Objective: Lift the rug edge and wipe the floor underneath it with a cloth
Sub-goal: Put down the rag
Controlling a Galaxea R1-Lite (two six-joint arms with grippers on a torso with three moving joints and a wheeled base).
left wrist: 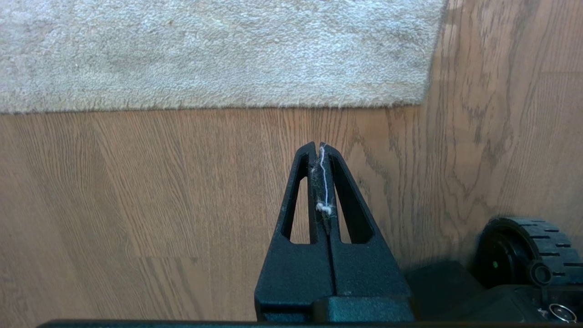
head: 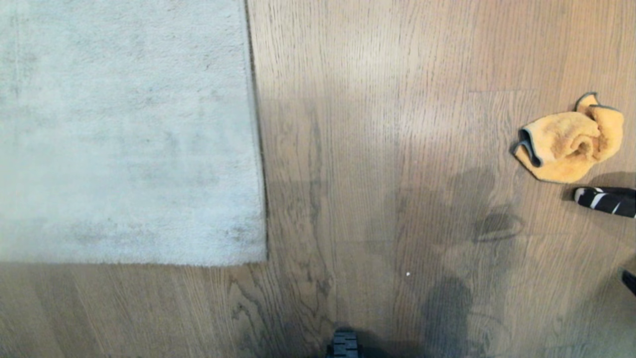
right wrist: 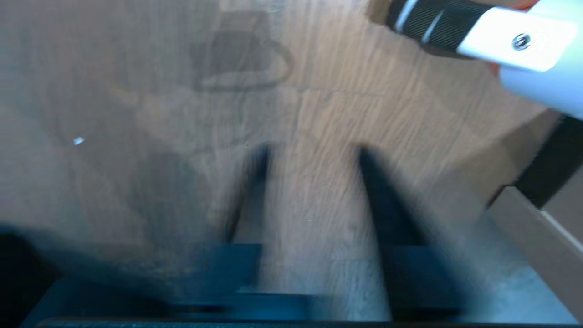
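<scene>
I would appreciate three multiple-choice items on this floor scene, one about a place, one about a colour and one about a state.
1. Where does the cloth lie?
A. on the rug
B. on the floor, right of the rug
C. in the left gripper

2. What colour is the cloth?
A. orange-yellow
B. blue
C. white

3. How does the rug edge lie?
A. folded back
B. held up
C. flat on the floor

Answers: 1 B, the head view shows it on bare planks; 2 A, with a dark hem; 3 C, no backing shows, and the left gripper is shut, short of it.
</scene>
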